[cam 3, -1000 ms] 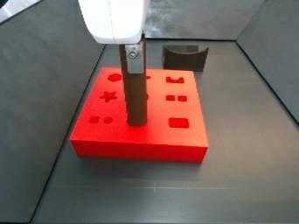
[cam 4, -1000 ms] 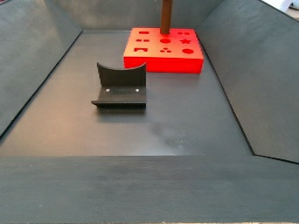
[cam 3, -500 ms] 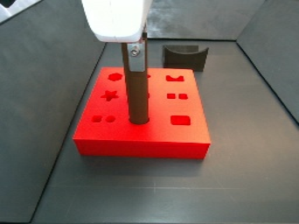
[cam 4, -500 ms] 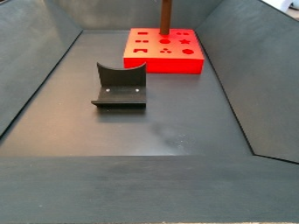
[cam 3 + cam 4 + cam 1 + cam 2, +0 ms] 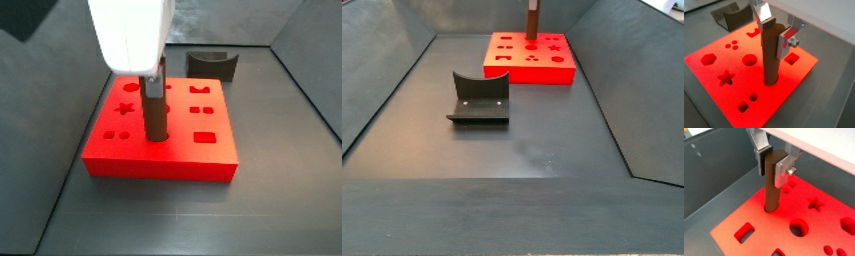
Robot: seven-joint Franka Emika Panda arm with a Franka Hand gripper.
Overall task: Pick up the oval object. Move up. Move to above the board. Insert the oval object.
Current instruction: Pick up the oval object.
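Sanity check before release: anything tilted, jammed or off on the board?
Nothing stands out. The oval object stands upright with its lower end in a cut-out of the board, the gripper shut on its top. The fixture sits apart on the floor.

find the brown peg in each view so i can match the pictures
Wrist view: brown peg upright mid-frame, clamped in the claw, foot in the red board.
Wrist view: peg upright, foot in the board.
Side view: peg below the claw's white body.
Side view: peg far off, at the top.
Shared landmark: the red board.
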